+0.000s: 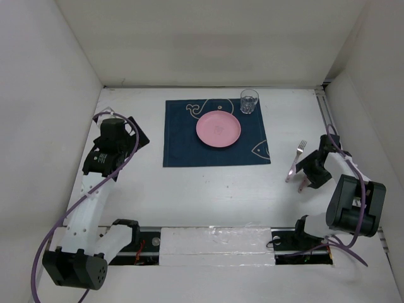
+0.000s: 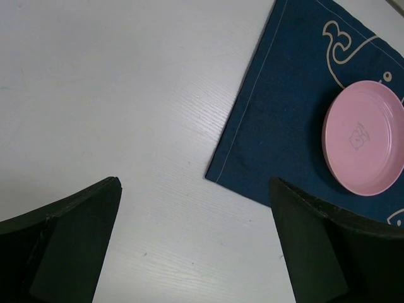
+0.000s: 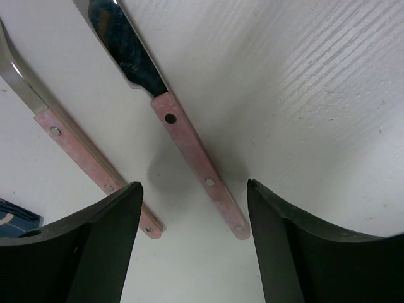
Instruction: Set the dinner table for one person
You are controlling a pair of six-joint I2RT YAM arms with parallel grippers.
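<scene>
The white dinner table carries a navy placemat with a pink plate on it and a clear glass at its far right corner. A fork and a knife, both with pink handles, lie to the right of the mat. My right gripper is open just above them; in the right wrist view its jaws straddle the end of the knife handle, with the fork handle at the left finger. My left gripper is open and empty left of the mat.
White walls enclose the table on the left, back and right. A metal rail runs along the right edge. The arm bases and a taped strip sit at the near edge. The plate shows at the right of the left wrist view.
</scene>
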